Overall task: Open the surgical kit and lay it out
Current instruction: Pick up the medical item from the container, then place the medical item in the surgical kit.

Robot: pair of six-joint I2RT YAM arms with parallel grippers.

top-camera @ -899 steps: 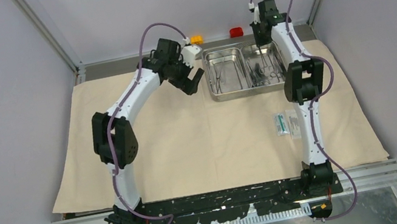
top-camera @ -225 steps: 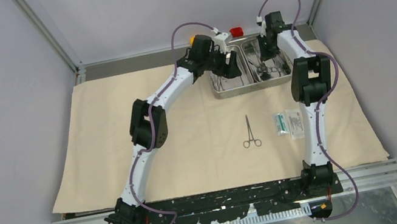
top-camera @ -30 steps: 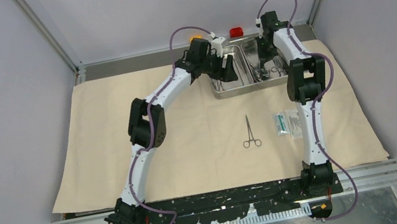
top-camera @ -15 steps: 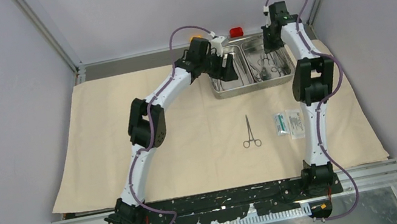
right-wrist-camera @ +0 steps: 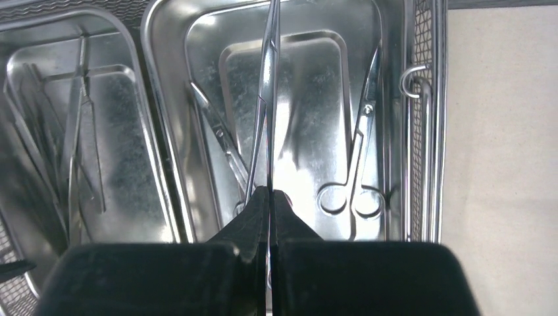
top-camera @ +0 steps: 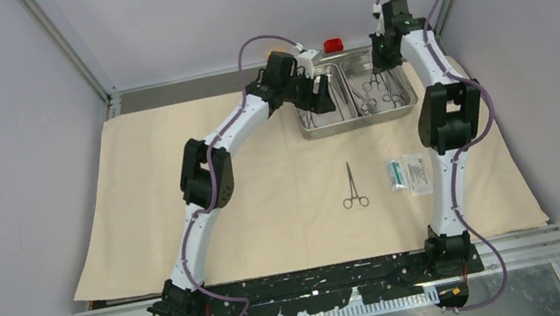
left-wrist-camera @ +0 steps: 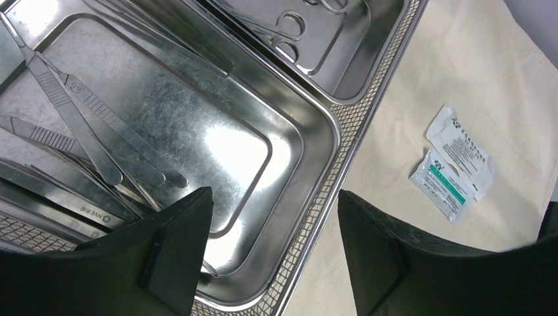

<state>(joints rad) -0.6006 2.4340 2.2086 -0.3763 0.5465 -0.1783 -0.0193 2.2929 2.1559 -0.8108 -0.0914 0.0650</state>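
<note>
Right gripper [right-wrist-camera: 270, 197] pinching the held clamp [right-wrist-camera: 268, 85], fingers pressed tight on it, holding it over the right compartment of the tray [right-wrist-camera: 316, 92]. Two pairs of scissors lying below it. Left gripper [left-wrist-camera: 275, 197] hanging spread, gripping nothing, over the left compartment with the straight handles [left-wrist-camera: 85, 131] and tweezers [left-wrist-camera: 52, 197]. Laid-out clamp [top-camera: 353, 188] lying on the beige cloth [top-camera: 177, 185] beside the two packets [top-camera: 405, 173], nearer the arm bases than the tray.
</note>
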